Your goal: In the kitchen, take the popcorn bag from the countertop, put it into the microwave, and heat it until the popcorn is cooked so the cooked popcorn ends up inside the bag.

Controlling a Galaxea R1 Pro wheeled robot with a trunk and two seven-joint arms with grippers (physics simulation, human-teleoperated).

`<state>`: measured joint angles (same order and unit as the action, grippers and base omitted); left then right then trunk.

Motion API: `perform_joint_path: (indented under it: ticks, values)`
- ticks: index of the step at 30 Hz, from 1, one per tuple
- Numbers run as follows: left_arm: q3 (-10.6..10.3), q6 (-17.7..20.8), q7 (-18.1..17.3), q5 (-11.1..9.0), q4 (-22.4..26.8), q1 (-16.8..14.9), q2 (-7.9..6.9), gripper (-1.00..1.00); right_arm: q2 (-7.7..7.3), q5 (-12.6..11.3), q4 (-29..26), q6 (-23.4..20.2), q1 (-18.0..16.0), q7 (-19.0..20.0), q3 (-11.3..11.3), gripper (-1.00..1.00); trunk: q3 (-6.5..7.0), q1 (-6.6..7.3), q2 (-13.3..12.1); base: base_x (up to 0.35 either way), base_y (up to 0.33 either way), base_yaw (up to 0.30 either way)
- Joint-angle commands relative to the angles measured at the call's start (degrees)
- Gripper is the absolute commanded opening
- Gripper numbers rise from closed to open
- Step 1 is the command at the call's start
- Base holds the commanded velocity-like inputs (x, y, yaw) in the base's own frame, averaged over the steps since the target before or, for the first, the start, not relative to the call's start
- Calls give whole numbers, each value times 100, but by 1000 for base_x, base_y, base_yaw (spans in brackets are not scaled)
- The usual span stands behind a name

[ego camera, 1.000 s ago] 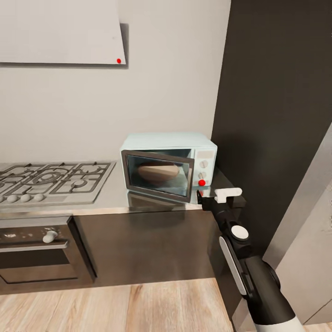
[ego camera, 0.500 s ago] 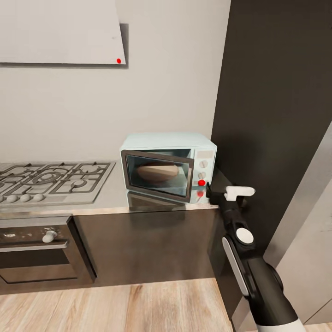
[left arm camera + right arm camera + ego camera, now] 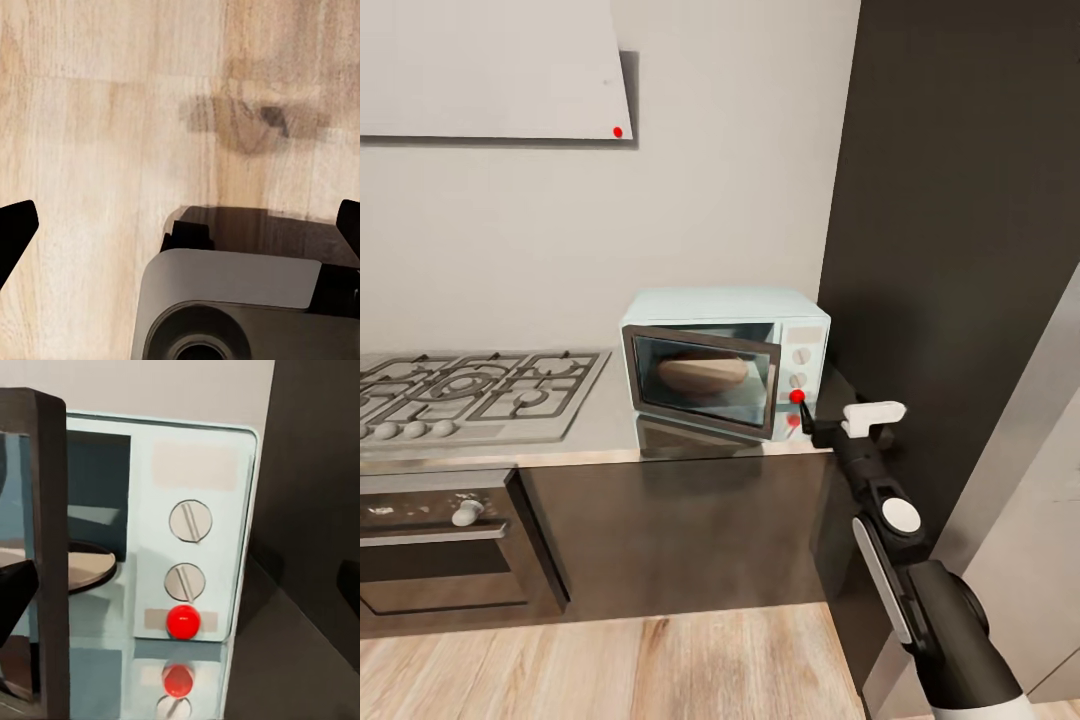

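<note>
The right pincer (image 3: 807, 418) has pulled back slightly toward centre-right, its fingers spread wide and empty beside the microwave (image 3: 725, 360). Only the turntable plate shows inside behind the door, which stands ajar, so opening it wider likely comes first. The left pincer (image 3: 180, 225), also spread and empty, hangs over the floor.

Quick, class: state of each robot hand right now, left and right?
Left hand: open, empty, fingertips wide apart above the wooden floor.
Right hand: open, empty, fingertips wide apart, facing the microwave control panel.
</note>
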<state>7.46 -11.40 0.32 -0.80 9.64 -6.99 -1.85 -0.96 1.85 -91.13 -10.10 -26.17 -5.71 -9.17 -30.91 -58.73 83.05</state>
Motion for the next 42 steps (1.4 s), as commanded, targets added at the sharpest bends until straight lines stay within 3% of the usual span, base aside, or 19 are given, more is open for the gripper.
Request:
perform_joint_path:
  ticks: [1,3,5,9,13,15,16,18,23,42]
  values:
    - [10,-20,3,-10,-6,-4,1,100,-8,11,-5,-39,-3,-4,-29,100,-6,0,3,0,0,0]
    - [10,-20,3,-9,-6,-4,1,100,-14,9,-7,-41,-3,90,-42,100,-6,0,3,0,0,0]
    - [10,-20,3,-8,-6,-4,1,100,-69,16,-9,-47,-13,485,-7,100,-6,0,3,0,0,0]
    - [10,-20,4,-8,-6,-4,1,100,-383,-64,-3,-61,-77,1474,55,100,-6,0,3,0,0,0]
    - [10,-20,5,-8,-6,-3,1,100,-434,-273,6,-202,-95,2409,539,100,-6,0,3,0,0,0]
    - [6,-20,3,-8,-6,-4,1,100,-453,-536,4,-295,-98,3063,900,100,-6,0,3,0,0,0]
    - [6,-20,3,-8,-6,-4,1,100,-459,-704,7,-436,-105,3470,1189,100,-6,0,3,0,0,0]
    - [6,-20,3,-8,-6,-3,1,100,-459,-851,14,-736,-152,4137,1590,100,-6,0,3,0,0,0]
    - [8,-20,3,-8,-6,-4,1,100,-456,-843,48,-853,-183,4335,1682,100,-6,0,3,0,0,0]
    - [10,-20,3,-8,-6,-2,1,100,-444,-806,196,-837,-235,4264,1629,100,-6,0,3,0,0,0]
